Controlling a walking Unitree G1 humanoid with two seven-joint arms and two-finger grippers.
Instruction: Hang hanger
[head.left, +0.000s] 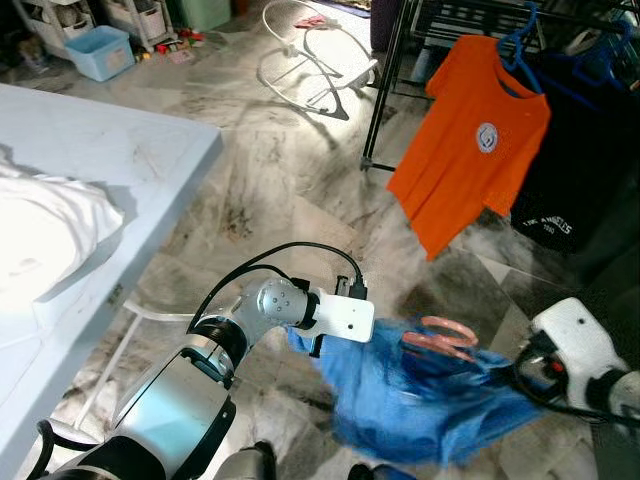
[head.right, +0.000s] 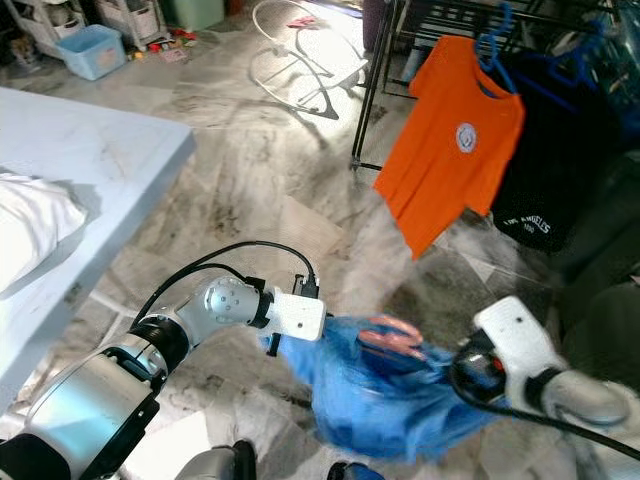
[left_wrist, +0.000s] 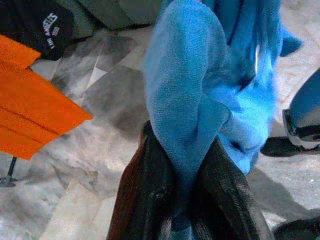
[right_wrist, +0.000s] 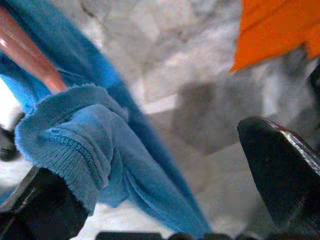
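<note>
Here, head views: a blue shirt (head.left: 420, 400) on a pink hanger (head.left: 440, 335) is held low between both hands, well apart from the rack (head.left: 385, 80). Left wrist: the left hand (left_wrist: 182, 200) is clenched on soft, limp cloth. Right wrist: the right hand (right_wrist: 165, 190) is spread open beside the collar; the stiff hanger is judged the better hold.

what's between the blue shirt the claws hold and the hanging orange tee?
Bare grey marbled floor tiles between blue shirt and orange T-shirt, per left eye view.
</note>
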